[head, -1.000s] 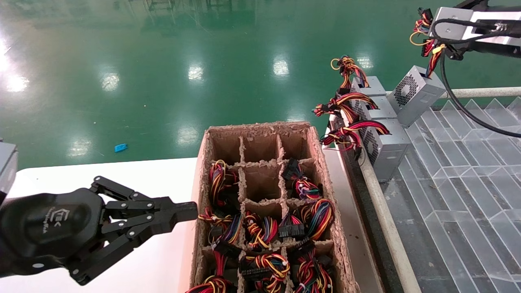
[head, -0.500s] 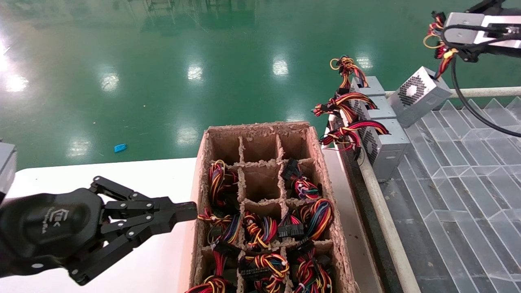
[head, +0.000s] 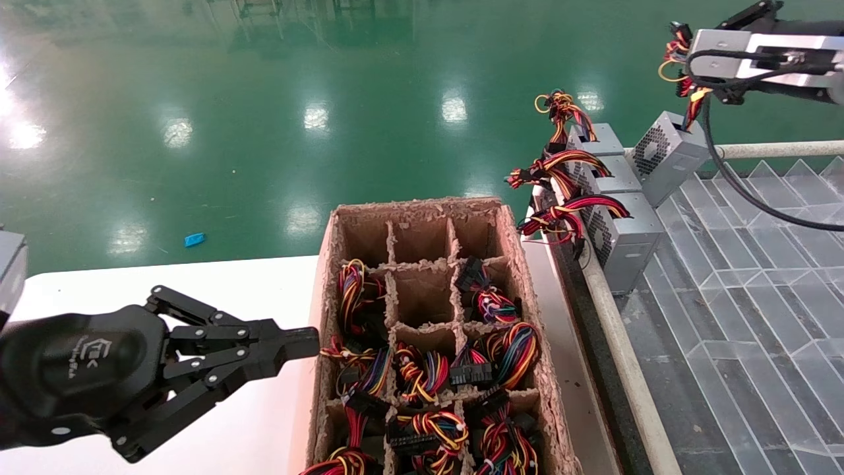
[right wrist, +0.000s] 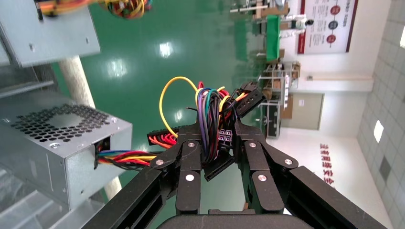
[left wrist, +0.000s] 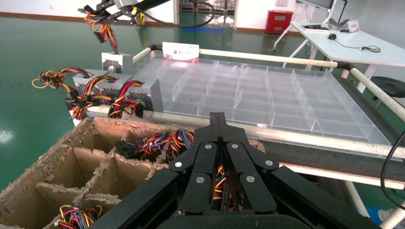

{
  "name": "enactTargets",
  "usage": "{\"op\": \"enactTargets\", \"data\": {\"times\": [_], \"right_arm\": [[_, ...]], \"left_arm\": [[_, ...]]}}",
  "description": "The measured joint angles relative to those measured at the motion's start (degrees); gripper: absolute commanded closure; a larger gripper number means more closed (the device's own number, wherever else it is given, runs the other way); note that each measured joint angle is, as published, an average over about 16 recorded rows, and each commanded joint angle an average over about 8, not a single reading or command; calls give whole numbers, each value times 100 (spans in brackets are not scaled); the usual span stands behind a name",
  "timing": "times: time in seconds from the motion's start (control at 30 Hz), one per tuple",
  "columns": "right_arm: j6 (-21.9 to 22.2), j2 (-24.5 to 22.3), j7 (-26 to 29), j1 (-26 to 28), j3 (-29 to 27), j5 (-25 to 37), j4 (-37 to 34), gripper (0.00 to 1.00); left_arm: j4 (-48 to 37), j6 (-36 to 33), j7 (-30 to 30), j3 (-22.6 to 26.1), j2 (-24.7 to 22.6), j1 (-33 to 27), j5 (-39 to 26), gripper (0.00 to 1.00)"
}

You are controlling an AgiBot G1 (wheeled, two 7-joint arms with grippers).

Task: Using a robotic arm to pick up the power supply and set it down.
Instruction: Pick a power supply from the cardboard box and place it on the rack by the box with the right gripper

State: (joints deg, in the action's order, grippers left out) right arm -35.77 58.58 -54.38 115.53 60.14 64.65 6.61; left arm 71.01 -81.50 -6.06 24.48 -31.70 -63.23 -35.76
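One power supply (head: 667,157) hangs by its wire bundle (right wrist: 210,124) from the right hand (right wrist: 217,152), whose fingers are clamped on the wires, and half a second ago it hung farther right and higher; it now sits low at the far edge of the clear divided tray (head: 758,264), just beside the row of three supplies (head: 610,211). I judge release is near. The left hand (head: 290,346), closed and empty, stays by the cardboard box (head: 330,277) on the bench (head: 250,290).
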Motion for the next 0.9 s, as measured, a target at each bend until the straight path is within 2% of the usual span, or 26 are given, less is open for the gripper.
{"op": "enactTargets", "data": {"times": [0.53,0.57,0.6,0.8,0.83,0.9], "right_arm": [[-150,366,-180,-216,-149,-229,-315,100],[-170,385,-166,-217,-148,-228,-346,94],[-189,403,-150,-217,-146,-227,-376,85],[-296,466,-41,-190,-157,-249,-512,10],[-314,470,-21,-182,-163,-257,-530,3],[-354,475,23,-167,-178,-280,-560,0]], "left_arm": [[0,0,0,0,0,0,0,100],[0,0,0,0,0,0,0,100],[0,0,0,0,0,0,0,100],[0,0,0,0,0,0,0,100],[0,0,0,0,0,0,0,100],[0,0,0,0,0,0,0,100]]}}
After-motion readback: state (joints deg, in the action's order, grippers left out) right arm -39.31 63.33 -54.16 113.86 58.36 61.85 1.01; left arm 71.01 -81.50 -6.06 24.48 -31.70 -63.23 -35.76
